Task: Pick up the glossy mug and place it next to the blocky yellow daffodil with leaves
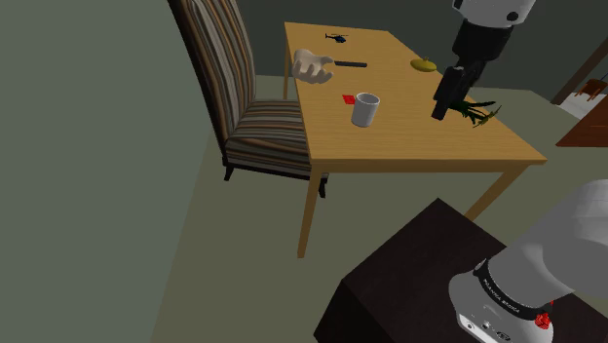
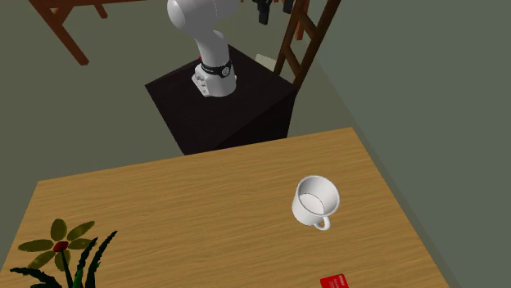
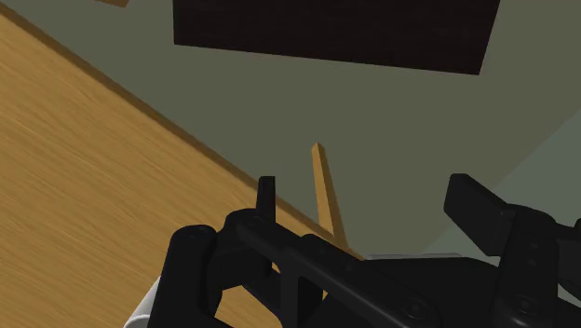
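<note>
A white glossy mug (image 1: pixel 365 109) stands upright near the middle of the wooden table (image 1: pixel 419 156), its handle toward the red card. From the second exterior view I look down into the empty mug (image 2: pixel 315 202). The blocky yellow daffodil with dark green leaves (image 1: pixel 477 110) lies at the table's right side in the shoulder view, and at the lower left as the daffodil (image 2: pixel 61 245) in the second exterior view. My black gripper (image 1: pixel 439 113) hangs above the table between mug and daffodil, closer to the flower. In the wrist view the gripper (image 3: pixel 371 198) is open, with nothing between the fingers.
A small red card (image 1: pixel 348 99) lies by the mug. Farther back sit a beige lump (image 1: pixel 312 66), a black bar (image 1: pixel 349 63), a small black toy (image 1: pixel 337 38) and a yellowish oval (image 1: pixel 423 65). A striped chair (image 1: pixel 248 107) stands at the table's left. The dark stand (image 1: pixel 409 283) is nearby.
</note>
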Available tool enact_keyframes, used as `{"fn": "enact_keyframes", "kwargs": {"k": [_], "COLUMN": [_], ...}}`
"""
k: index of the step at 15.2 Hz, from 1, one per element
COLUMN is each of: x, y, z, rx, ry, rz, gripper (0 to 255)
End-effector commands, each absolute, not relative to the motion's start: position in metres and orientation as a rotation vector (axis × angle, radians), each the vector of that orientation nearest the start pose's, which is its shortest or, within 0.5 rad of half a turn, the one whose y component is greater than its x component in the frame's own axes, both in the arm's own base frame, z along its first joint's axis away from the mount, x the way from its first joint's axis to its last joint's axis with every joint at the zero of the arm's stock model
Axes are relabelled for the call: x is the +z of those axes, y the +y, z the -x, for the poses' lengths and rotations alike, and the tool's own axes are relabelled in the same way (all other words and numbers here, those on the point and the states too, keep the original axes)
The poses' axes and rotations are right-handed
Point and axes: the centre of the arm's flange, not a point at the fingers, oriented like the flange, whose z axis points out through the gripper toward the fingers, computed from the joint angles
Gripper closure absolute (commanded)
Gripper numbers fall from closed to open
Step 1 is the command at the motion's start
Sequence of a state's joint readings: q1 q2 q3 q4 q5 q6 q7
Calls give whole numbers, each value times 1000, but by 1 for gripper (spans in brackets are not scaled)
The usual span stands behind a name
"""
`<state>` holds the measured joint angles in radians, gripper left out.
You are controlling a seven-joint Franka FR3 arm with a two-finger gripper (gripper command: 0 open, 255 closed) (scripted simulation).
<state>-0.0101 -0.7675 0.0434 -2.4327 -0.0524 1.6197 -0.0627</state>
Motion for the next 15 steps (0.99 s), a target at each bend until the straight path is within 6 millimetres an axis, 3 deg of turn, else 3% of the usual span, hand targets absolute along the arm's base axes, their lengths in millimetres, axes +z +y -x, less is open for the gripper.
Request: {"fn": "enact_keyframes", "kwargs": {"k": [1,15], "x": [553,477], "y": [8,-72], "z": [-313,-465], "rx": [77,114], "ry": [-140,-226], "rz": [3219,3208], "gripper": [0,0]}}
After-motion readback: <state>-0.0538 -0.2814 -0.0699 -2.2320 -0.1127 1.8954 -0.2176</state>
